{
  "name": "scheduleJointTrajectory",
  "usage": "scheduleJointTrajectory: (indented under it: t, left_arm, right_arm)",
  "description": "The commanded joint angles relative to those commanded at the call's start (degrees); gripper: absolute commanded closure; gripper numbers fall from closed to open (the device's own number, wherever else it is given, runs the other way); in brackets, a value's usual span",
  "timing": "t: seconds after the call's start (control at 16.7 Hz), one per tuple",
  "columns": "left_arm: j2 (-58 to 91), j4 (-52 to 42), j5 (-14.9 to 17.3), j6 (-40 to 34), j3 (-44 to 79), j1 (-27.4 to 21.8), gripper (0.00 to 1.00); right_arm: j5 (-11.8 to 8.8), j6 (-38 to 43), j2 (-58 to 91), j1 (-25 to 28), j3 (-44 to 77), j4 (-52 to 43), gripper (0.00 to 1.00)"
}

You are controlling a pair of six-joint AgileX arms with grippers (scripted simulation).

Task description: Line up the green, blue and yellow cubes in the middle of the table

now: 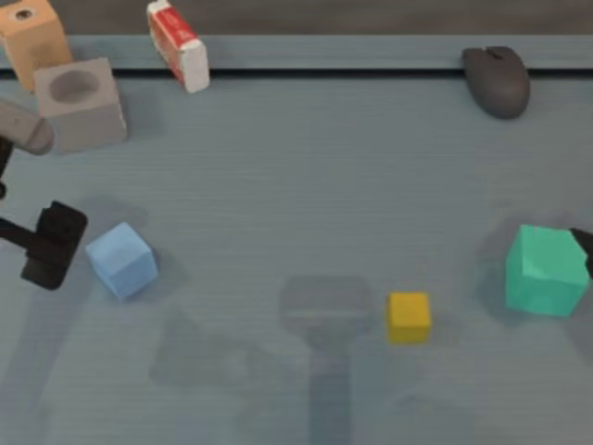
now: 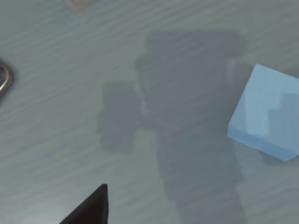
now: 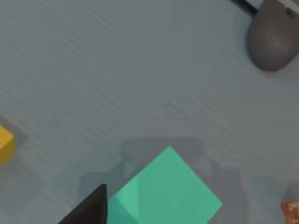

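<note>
The table (image 1: 296,167) bears green (image 1: 547,271), blue (image 1: 121,260) and yellow cubes (image 1: 409,317), a mouse (image 1: 498,81) and blocks (image 1: 82,102).

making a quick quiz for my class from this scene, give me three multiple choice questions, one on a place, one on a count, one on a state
1. Where is the yellow cube?
A. right of the table's middle
B. far left edge
C. on the mouse

2. How many plain coloured cubes are there?
A. two
B. three
C. five

3. What state is the blue cube in?
A. stacked on green
B. resting on the table, unheld
C. lifted in the air

Answers: A, top view shows it there. B, blue, yellow and green cube. B, the left gripper is beside it, not holding it.
</note>
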Motion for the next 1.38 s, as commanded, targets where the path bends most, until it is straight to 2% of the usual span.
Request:
scheduleJointTrajectory:
  t: [0.36, 0.66, 1.14, 1.38]
  left_arm:
    - [29.6, -17.4, -0.1, 9.4, 22.3, -3.6, 0.0]
    - [45.0, -25.8, 0.1, 14.1, 34.5, -5.5, 0.0]
    - [47.8, -27.1, 0.1, 15.1, 36.8, -5.5, 0.0]
    - [50.3, -20.5, 0.1, 15.2, 32.7, -5.7, 0.0]
  right_arm:
    - [1.4, 15.6, -30.5, -9.0, -25.9, 16.9, 0.0]
    - [3.3, 24.2, -45.5, -12.7, -38.2, 26.6, 0.0]
    - [3.8, 26.0, -48.7, -13.3, -40.5, 28.7, 0.0]
    - [3.8, 26.0, -48.7, -13.3, -40.5, 28.7, 0.0]
